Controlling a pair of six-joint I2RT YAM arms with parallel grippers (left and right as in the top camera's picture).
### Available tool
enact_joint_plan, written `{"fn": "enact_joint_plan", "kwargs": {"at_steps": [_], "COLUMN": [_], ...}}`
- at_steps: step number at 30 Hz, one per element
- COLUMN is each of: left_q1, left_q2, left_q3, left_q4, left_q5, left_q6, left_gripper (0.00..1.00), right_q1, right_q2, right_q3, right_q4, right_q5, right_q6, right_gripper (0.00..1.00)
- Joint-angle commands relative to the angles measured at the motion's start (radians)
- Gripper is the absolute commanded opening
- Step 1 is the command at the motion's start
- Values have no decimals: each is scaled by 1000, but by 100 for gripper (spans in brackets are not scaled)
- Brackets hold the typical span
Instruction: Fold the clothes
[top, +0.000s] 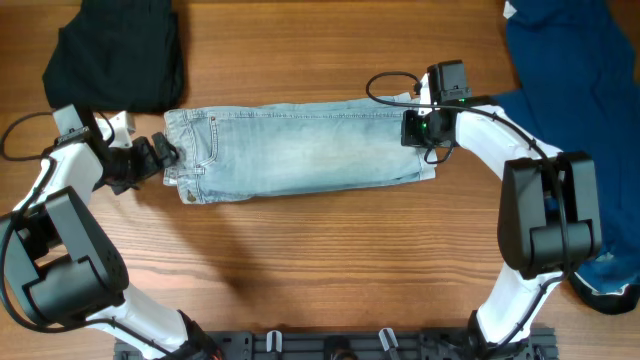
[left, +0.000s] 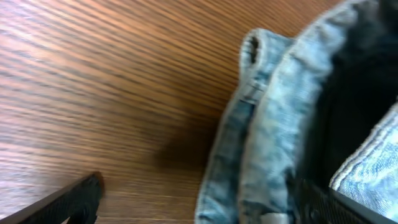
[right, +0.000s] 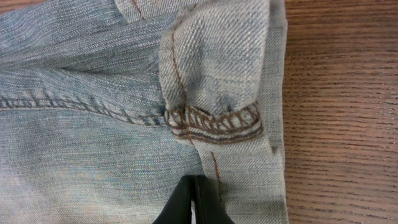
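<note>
denim shorts (left: 273, 124) blurred, navy garment (top: 565, 50) cropped

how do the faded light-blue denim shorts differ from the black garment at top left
Colour: the faded light-blue denim shorts are pale, with visible seams; the black folded garment is plain dark. Pose: the shorts lie stretched in a long flat band across the middle; the black garment is a compact pile in the overhead view's upper left corner, cut by the frame edge. Shared: both are cloth resting on the brown wooden table.

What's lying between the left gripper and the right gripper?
The overhead view shows the denim shorts spanning from left gripper to right gripper.
</note>
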Motion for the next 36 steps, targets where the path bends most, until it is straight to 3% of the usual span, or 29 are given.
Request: {"fn": "enact_joint_plan", "kwargs": {"at_steps": [1,8,16,30,36], "left_q1": [19,97,47,-100,-105], "left_q2": [-46,-169,-76,33,114], "left_q3": [7,10,7,6,6], "left_q4": [-41,-113,-53,17,16], "left_q5": [78,114,146,140,53], "left_q6": [37,34,116,139,111], "left_gripper": [100,100,100,100,86], "right_q1": [2,2,2,2,2], "right_q2": [85,85,85,85,85], "right_q3": [-21,-21,-21,-21,-21], "right_q4": [1,4,6,8,7], "right_q5": [14,14,14,14,14], "right_q6": [-13,-13,-14,-13,-13], "right_gripper": [4,4,4,4,4]}}
